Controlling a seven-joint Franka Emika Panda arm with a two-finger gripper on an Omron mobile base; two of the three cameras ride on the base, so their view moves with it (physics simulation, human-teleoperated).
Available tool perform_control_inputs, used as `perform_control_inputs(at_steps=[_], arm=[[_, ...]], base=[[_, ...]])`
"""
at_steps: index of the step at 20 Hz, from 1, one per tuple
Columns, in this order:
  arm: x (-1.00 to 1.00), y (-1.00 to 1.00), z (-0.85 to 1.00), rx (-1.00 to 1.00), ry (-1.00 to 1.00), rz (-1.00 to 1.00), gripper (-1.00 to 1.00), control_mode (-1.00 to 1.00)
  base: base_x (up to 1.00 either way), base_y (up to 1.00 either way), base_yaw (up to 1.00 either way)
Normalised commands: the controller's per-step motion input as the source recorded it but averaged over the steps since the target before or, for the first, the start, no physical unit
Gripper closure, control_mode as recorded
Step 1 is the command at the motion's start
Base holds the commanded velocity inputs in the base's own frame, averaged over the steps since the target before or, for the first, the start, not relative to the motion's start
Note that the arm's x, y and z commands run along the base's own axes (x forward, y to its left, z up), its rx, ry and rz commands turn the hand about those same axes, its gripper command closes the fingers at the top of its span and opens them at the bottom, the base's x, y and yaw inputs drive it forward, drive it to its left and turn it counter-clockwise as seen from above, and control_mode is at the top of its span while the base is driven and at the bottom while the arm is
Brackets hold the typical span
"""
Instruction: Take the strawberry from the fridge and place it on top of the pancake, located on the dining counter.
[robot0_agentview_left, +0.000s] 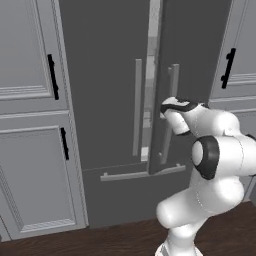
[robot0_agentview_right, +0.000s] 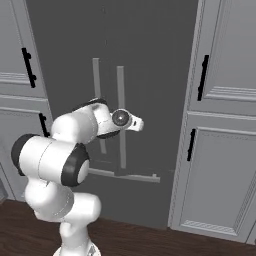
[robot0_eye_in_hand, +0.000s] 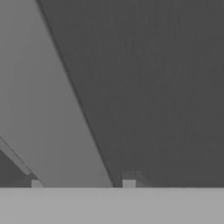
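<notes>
A tall dark grey fridge (robot0_agentview_left: 105, 90) stands upright between lighter grey panelled cabinets (robot0_agentview_left: 30, 125) with short black handles (robot0_agentview_left: 52, 76). Its long axis runs floor to ceiling, and its front faces the robot. In the left base view the right-hand door (robot0_agentview_left: 192, 60) is swung slightly outward, leaving a narrow vertical gap (robot0_agentview_left: 151, 65) through which a strip of pale interior shows. The left door's long grey bar handle (robot0_agentview_left: 136, 107) runs vertically just beside that gap, and the right door's bar handle (robot0_agentview_left: 170, 110) stands on the other side of it. Below the doors, a horizontal bar handle (robot0_agentview_left: 142, 173) crosses the top of the bottom drawer.

The white arm reaches forward at mid-height of the doors. Its hand (robot0_agentview_left: 175, 107) sits against the right door's bar handle in the left base view, and close to the two vertical handles in the right base view. The fingertips show at the bottom edge of the hand view, spread well apart.

The hand view shows a dark grey door face (robot0_eye_in_hand: 153, 87) close up, with the door's paler grey bar handle slanting across it between the fingertips.

A dark wooden floor (robot0_agentview_left: 125, 240) runs along the bottom.
</notes>
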Motion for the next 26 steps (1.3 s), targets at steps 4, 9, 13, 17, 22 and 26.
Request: perform_control_inputs(at_steps=[4,9,13,17,22,26], arm=[[-0.77,-1.00,0.00,0.03,-0.11,0.00,1.00,-1.00],[-0.84,-1.00,0.00,0.00,-0.11,0.00,1.00,-1.00],[-0.82,-1.00,0.00,0.00,-0.10,0.00,1.00,-1.00],[-0.75,-1.00,0.00,0.01,-0.14,0.00,1.00,-1.00],[-0.61,-1.00,0.00,0.03,-0.11,0.00,1.00,-1.00],[-0.43,-1.00,0.00,0.05,-0.01,0.00,1.00,-1.00]], base=[[0.00,0.00,0.00],[0.00,0.00,0.00],[0.00,0.00,0.00],[0.00,0.00,0.00],[0.00,0.00,0.00],[0.00,0.00,0.00]])
